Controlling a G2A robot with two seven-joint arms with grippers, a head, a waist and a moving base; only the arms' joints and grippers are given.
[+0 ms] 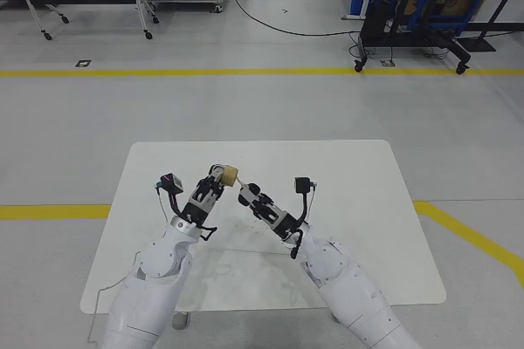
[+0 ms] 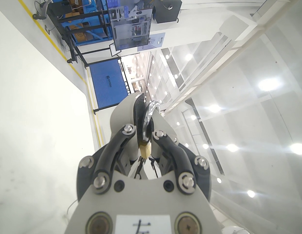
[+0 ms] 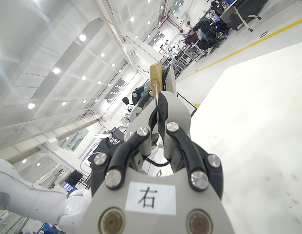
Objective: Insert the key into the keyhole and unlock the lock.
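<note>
My left gripper (image 1: 216,181) pinches the brass padlock (image 1: 230,175) by its shackle (image 2: 148,119) above the table (image 1: 375,218). At its 4 o'clock, my right gripper (image 1: 244,193) pinches the key (image 3: 156,96), tip at the keyhole (image 3: 154,82). Insertion looks under way; next I'd push home, then twist.

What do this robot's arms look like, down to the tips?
The left arm and right arm are smooth white shells. The left end effector and right end effector have white fingers, black ribbed pads, black links, silver screws and a character label.
</note>
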